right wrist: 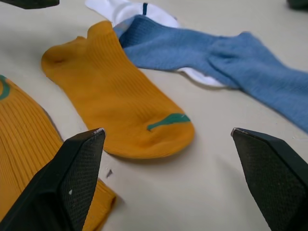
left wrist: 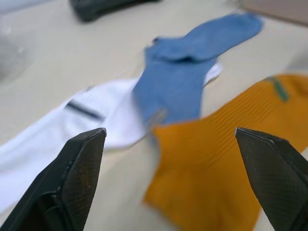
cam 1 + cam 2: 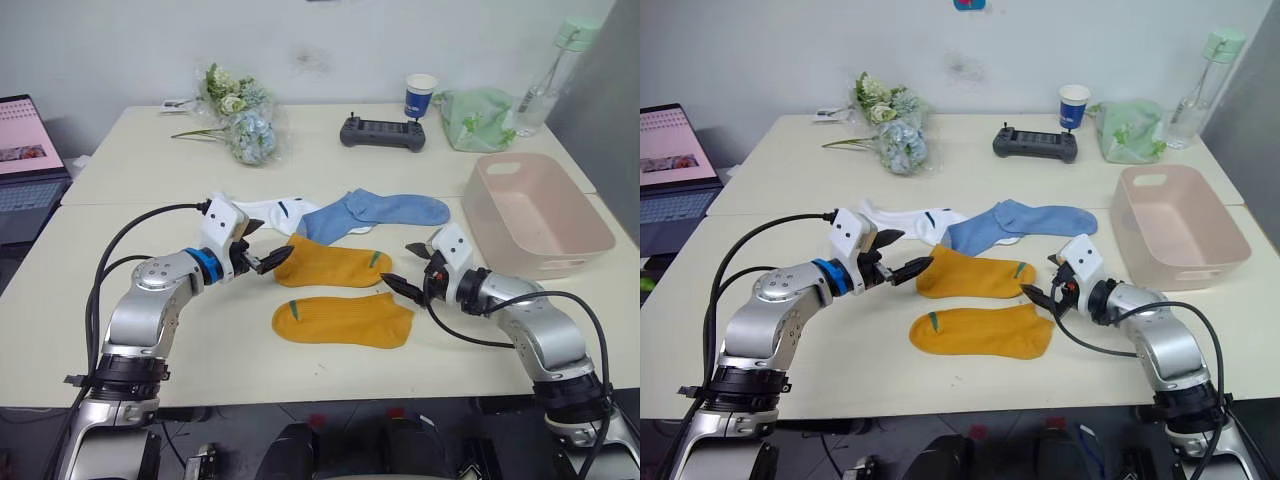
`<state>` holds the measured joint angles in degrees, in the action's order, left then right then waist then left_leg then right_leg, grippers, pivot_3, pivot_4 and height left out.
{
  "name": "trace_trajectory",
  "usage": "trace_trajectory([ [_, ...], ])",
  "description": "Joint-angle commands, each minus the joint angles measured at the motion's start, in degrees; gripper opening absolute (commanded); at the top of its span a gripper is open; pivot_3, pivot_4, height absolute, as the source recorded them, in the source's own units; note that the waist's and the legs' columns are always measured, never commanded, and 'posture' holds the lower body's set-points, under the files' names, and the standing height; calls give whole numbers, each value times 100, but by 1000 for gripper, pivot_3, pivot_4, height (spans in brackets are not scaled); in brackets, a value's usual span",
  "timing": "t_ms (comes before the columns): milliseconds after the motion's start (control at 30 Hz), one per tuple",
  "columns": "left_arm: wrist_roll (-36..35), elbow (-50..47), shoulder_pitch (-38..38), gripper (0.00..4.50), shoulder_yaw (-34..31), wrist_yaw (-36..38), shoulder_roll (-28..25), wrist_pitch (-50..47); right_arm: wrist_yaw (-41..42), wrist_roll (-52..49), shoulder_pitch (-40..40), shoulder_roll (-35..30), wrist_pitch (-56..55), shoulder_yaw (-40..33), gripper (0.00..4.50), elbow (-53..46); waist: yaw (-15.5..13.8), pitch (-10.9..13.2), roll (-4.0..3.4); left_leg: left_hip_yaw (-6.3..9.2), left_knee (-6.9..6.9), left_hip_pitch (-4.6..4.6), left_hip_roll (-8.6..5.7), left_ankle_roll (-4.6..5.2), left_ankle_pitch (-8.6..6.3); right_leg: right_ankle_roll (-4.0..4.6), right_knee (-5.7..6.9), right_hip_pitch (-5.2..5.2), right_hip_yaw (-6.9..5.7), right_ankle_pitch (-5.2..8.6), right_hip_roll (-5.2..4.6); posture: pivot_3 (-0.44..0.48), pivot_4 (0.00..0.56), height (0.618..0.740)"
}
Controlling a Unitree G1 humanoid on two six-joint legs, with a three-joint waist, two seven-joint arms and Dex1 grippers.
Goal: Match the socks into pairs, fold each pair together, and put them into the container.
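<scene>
1. Nearest, flat on the cream table (image 3: 150, 350): 1 mustard-yellow sock (image 3: 343, 321), ribbed knit, green mark at its toe end, untouched.
2. Just beyond, a second mustard-yellow sock (image 3: 333, 265), same ribbed knit, green mark at the toe, between both grippers.
3. Left gripper (image 3: 270, 262): black fingers spread wide, holding nothing, tips at the heel end of that second sock; contact unclear.
4. Right gripper (image 3: 413, 270): fingers wide apart, empty, just beside the sock's toe end.
5. Behind, light blue socks (image 3: 378, 212) in soft knit, partly overlapping white socks (image 3: 272, 214) with a dark cuff mark.
6. To the right, close beside the blue socks: pale pink tub (image 3: 560, 263), smooth plastic, rounded corners, handle slot, nothing inside.
7. Far side: black controller (image 3: 382, 133), blue-and-white paper cup (image 3: 420, 96), green cloth bag (image 3: 478, 118), clear bottle (image 3: 552, 72), wrapped flowers (image 3: 238, 115); laptop (image 3: 28, 165) at far left.
</scene>
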<state>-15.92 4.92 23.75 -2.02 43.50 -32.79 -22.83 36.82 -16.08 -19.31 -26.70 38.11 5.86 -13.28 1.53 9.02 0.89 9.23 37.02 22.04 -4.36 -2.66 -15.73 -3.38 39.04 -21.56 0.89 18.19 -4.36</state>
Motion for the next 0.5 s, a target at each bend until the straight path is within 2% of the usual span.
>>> trace_trajectory([
  [33, 298, 708, 257, 4489, 171, 41, 120, 532, -107, -228, -218, 107, 714, 116, 4500, -305, -13, 0, 0, 0, 1, -1, -2, 0, 0, 0, -1, 2, 0, 0, -2, 0, 150, 740],
  [167, 567, 1470, 619, 4489, 340, 23, 275, 842, -332, -119, -457, 227, 1121, 219, 4500, -119, 3, 0, 1, 2, 0, 1, -4, 0, 0, 0, 0, 1, -3, 0, -3, 0, 150, 740],
  [233, 639, 1773, 757, 4102, 401, 86, 327, 973, -456, -18, -594, 288, 1183, 257, 4323, 34, 31, 0, 0, 0, -1, 2, -3, 0, 0, 0, 4, -4, -1, 0, -3, 0, 150, 740],
  [300, 668, 1983, 854, 3583, 447, 193, 360, 1065, -529, 40, -680, 317, 1182, 268, 3868, 154, 44, 0, 0, -1, -3, 2, -2, 0, 0, 0, 6, -8, -1, 0, -2, 0, 150, 740],
  [500, 743, 2226, 991, 1618, 467, 355, 384, 1278, -505, 56, -735, 385, 1065, 325, 1737, 327, 84, 0, 0, -2, -4, 3, 0, 0, 0, 0, 10, -15, 1, 0, -2, 0, 150, 740],
])
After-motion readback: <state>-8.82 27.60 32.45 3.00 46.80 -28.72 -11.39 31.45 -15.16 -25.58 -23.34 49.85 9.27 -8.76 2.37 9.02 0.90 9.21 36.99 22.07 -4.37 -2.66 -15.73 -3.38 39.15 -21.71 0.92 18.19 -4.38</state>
